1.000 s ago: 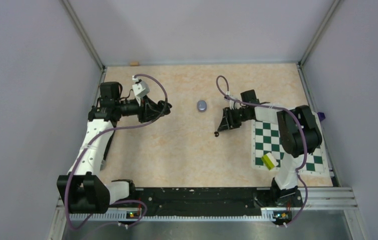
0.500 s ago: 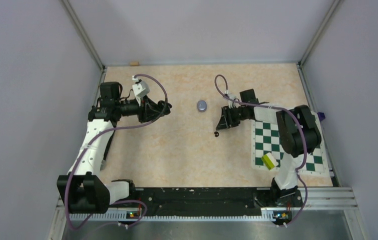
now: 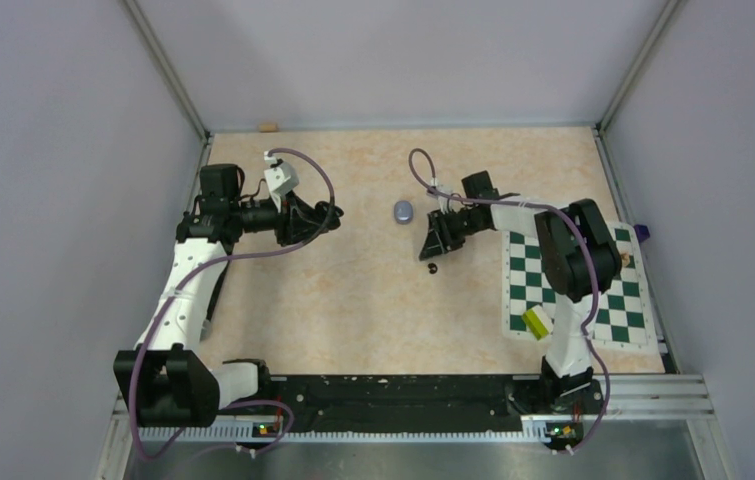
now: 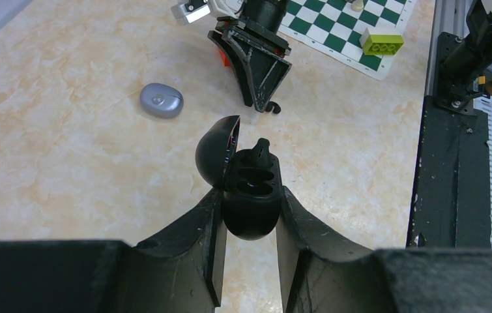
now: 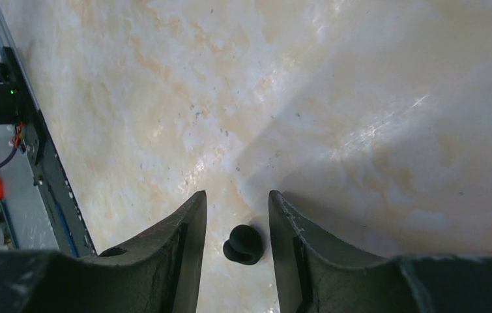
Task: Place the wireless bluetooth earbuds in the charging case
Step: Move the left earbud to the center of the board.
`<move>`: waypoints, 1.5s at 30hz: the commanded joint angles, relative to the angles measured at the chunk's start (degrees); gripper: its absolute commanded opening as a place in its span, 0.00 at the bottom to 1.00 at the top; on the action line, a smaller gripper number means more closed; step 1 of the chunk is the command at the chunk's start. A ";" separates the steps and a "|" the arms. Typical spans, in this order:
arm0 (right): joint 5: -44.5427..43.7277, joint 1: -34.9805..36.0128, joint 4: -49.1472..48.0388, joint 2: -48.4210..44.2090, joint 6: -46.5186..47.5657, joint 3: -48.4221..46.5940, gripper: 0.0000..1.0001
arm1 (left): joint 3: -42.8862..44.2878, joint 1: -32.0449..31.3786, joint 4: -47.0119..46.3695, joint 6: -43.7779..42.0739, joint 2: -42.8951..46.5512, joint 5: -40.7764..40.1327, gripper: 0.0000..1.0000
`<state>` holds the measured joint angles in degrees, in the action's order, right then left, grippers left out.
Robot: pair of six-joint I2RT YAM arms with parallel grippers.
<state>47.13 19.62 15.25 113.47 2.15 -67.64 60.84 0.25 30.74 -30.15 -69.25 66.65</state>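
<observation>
The right tool (image 5: 236, 195) has slid leftwards over the marbled beige desk (image 3: 353, 300) and is now close to a small black rounded earbud (image 5: 244, 244), jaws half open and gripping nothing; pickup looks next. The earbud lies on the desk, a near-round blob whose long axis I cannot read. The left tool (image 4: 249, 195) stays clamped on the open black charging case (image 4: 249, 208), its length running along the fingers

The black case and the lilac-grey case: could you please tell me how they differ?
The black case is open, lid hinged back; the lilac-grey case is closed. The black case is clamped in the left hand; the lilac-grey case lies free on the table. Both are rounded.
</observation>
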 commanded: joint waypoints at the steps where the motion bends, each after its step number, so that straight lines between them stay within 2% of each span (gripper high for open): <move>1: -0.01 0.59 8.13 -0.02 7.04 -1.16 0.40 | -0.46 -0.05 -1.80 -0.55 1.59 2.07 0.00; 14: 0.38 0.54 15.62 -5.20 10.81 0.91 0.37 | -0.55 0.06 -1.81 -0.56 2.22 2.19 0.00; 26: 1.25 0.57 17.31 -11.02 12.89 5.90 0.37 | -0.46 0.01 -1.79 -0.35 2.25 2.38 0.00; 30: -2.40 0.60 16.47 -14.28 14.78 5.61 0.36 | -0.38 0.01 -1.81 -0.28 2.28 2.28 0.00; 33: -5.90 0.72 13.10 -19.04 17.17 7.46 0.37 | -0.38 -0.01 -1.89 -0.34 2.37 2.17 0.00; 38: -5.10 1.72 8.11 -26.04 23.70 13.10 0.41 | -0.39 0.01 -1.84 -0.33 2.18 2.25 0.00; 45: 0.72 3.34 -1.19 -34.30 41.22 25.47 0.51 | -0.31 0.01 -1.84 -0.26 2.58 2.04 0.00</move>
<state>43.99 22.06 21.28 83.79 30.72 -47.53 60.58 0.25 30.41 -30.13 -68.62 67.05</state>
